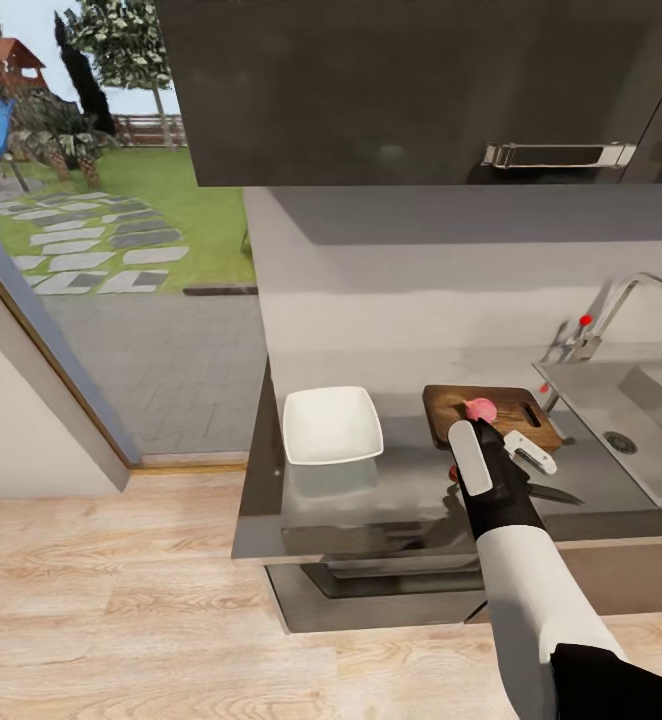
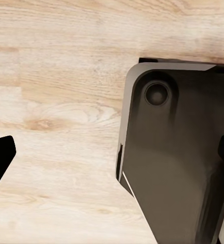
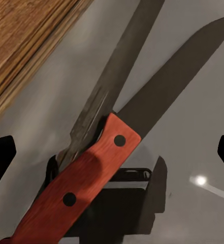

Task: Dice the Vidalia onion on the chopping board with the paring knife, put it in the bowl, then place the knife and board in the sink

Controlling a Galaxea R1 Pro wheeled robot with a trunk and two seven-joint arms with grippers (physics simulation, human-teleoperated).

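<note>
One arm matters here: the right arm reaches over the countertop (image 1: 411,500), its right gripper (image 3: 112,147) hanging directly above the paring knife (image 3: 78,183), which lies flat on the grey top just beside the chopping board (image 1: 491,412), on the robot's side of it. Knife's long axis runs diagonally, orange-red handle toward the wrist, dark blade pointing away toward the sink (image 1: 631,420); a mirror image of the blade shows in the glossy surface. Right fingers spread wide at the frame edges, nothing between them, so a grasp looks not yet made; the close must land across the handle, I judge. Sink basin looks bare in the part visible, round drain showing. The white square bowl (image 1: 332,425) sits on the counter well left of the board, nothing in it. Vidalia onion (image 1: 481,408) rests whole on the board, next to the right wrist. Left gripper (image 2: 112,152) points at the wood floor and the robot's base, fingers apart, holding nothing, far from the knife.
</note>
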